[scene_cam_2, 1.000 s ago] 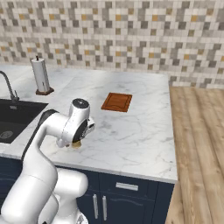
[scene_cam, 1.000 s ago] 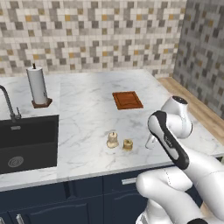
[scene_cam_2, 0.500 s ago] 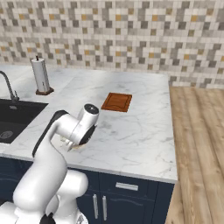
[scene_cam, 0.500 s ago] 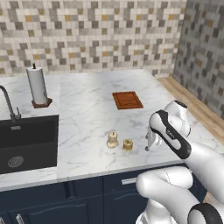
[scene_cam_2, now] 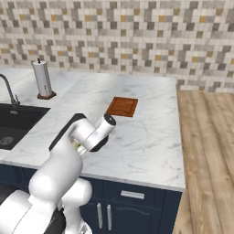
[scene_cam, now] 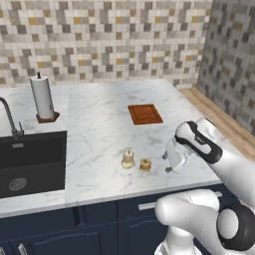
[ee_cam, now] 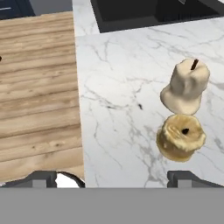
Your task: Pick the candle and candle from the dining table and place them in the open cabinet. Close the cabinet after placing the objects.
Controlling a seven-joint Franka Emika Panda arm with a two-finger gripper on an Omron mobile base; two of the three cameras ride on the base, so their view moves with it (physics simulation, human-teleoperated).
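Observation:
Two small candles stand side by side near the front edge of the white marble dining table [scene_cam: 99, 134]. The pale cream candle [scene_cam: 128, 159] [ee_cam: 185, 86] has a dark wick; the squat golden-tan candle [scene_cam: 145, 165] [ee_cam: 180, 138] is just right of it. My gripper [scene_cam: 172, 158] [ee_cam: 114, 179] hangs low over the tabletop, a little to the right of the golden candle, and touches neither. It is open and holds nothing; in the hand view the golden candle sits just ahead of one fingertip [ee_cam: 188, 178]. In the right base view my arm covers the candles. The cabinet is out of view.
A brown wooden board [scene_cam: 145, 114] [scene_cam_2: 122, 106] lies further back on the table. A paper-towel roll [scene_cam: 42, 97] [scene_cam_2: 42, 78] stands at the back left, beside the black sink [scene_cam: 30, 159] and faucet [scene_cam: 10, 117]. A wooden surface [scene_cam_2: 205, 151] borders the table's right end.
My arm has swung to the right and the hand has turned to point its fingers toward the candles. The gripper stays open. Both candles stand where they were.

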